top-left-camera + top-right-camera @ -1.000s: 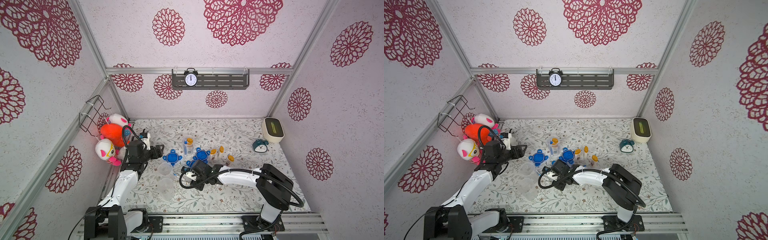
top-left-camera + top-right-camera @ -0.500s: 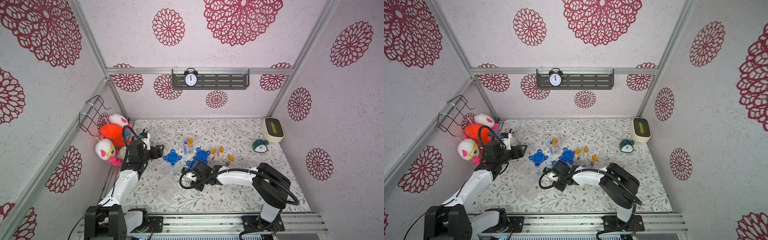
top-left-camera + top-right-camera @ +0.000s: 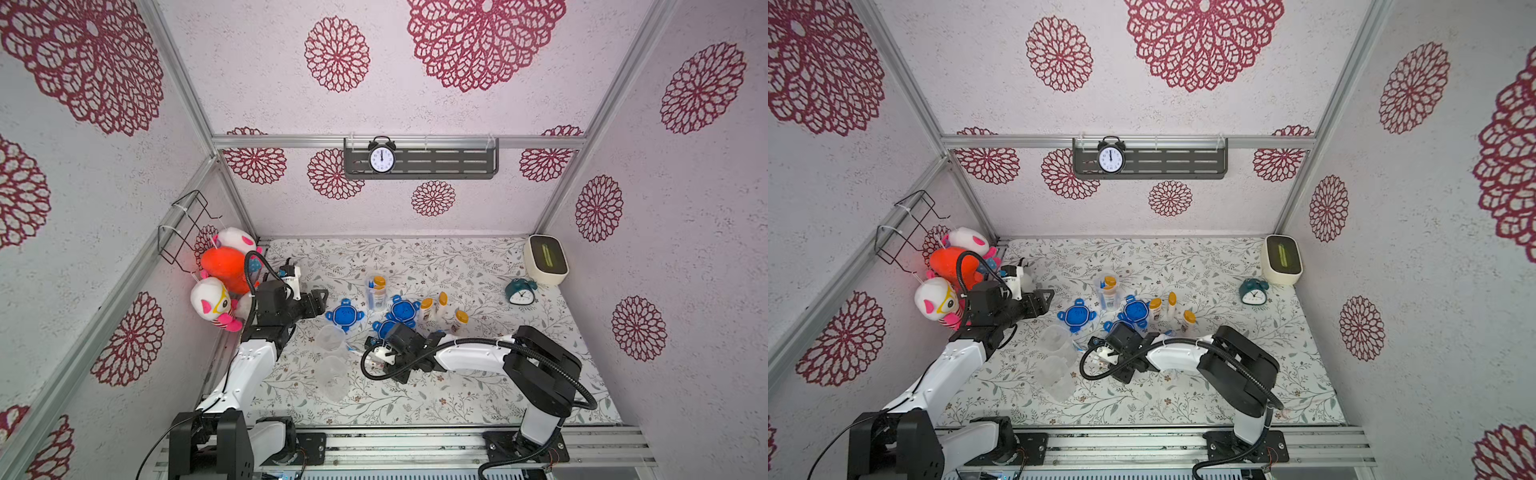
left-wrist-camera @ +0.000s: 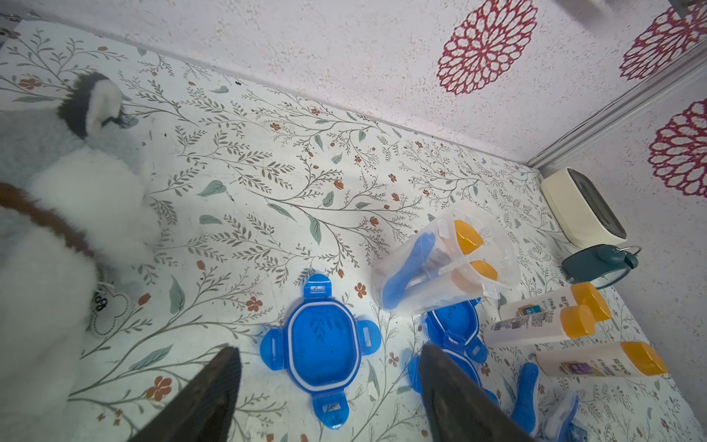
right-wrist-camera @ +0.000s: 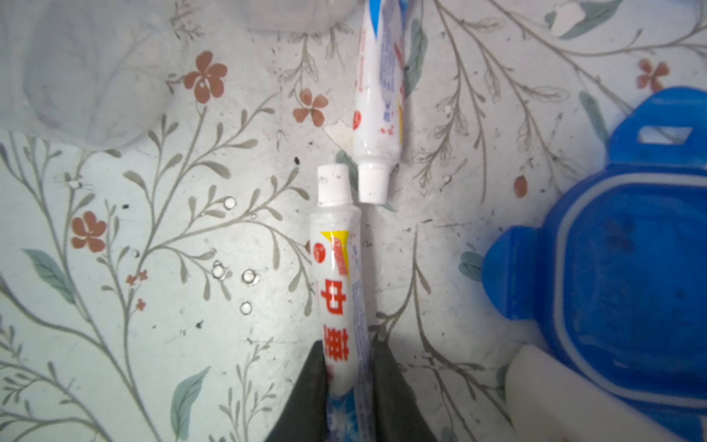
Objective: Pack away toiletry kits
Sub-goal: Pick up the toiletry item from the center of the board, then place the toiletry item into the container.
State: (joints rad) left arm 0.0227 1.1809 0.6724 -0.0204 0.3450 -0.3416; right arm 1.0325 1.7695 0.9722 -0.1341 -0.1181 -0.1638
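My right gripper (image 5: 346,348) is shut on a white toothpaste tube (image 5: 336,291) that lies on the floral table, both jaws pressed to its sides. A second tube (image 5: 377,95) lies just beyond it, cap to cap. In both top views this gripper (image 3: 365,347) sits low beside two empty clear cups (image 3: 330,336) (image 3: 1057,376). My left gripper (image 4: 329,347) hangs open above a blue four-tab lid (image 4: 323,344). A third cup (image 4: 443,260) holds a blue toothbrush and orange-capped bottles. Three more white bottles (image 3: 442,301) and two more lids (image 3: 403,309) lie nearby.
Plush toys (image 3: 224,266) crowd the left wall under a wire basket (image 3: 187,224). A teal alarm clock (image 3: 519,291) and a cream box (image 3: 544,259) stand at the back right. A loose blue toothbrush (image 4: 526,394) lies by the bottles. A shelf (image 3: 419,162) hangs on the back wall.
The right gripper's jaws have closed in on the toothpaste tube, and that arm has edged slightly to the left. The left arm has not moved.
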